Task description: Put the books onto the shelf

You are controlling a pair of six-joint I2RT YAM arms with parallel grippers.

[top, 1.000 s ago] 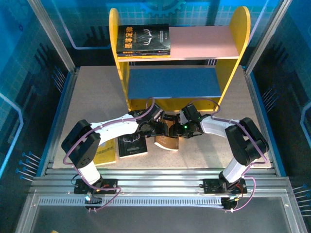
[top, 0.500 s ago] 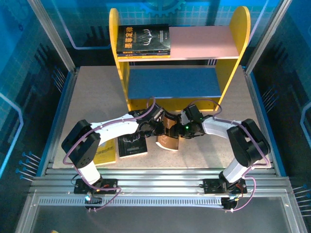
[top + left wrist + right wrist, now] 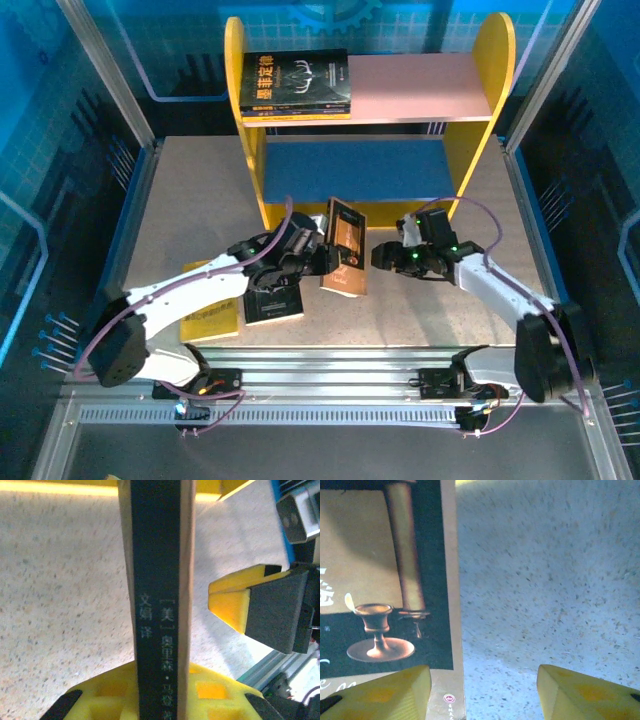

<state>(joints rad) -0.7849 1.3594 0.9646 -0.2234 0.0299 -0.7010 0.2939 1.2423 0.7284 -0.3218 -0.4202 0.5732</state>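
Up on the shelf (image 3: 400, 85) a stack of books (image 3: 295, 80) already lies — your left gripper (image 3: 318, 258) is clamped on the brown-black book (image 3: 344, 245) held just in front of it, the right gripper (image 3: 382, 256) has its jaws apart, and a black book (image 3: 273, 300) and a yellow book (image 3: 212, 318) are left on the table (image 3: 200, 200).

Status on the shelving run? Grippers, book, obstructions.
Left gripper shut on brown-black book, book on edge before shelf. Right gripper open, just right of it. Black book, yellow book on table. Stack on shelf's upper left.

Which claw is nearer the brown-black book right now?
Left. The left claw is shut on the brown-black book, holding it upright. The right claw hangs open just to the book's right, not gripping it.
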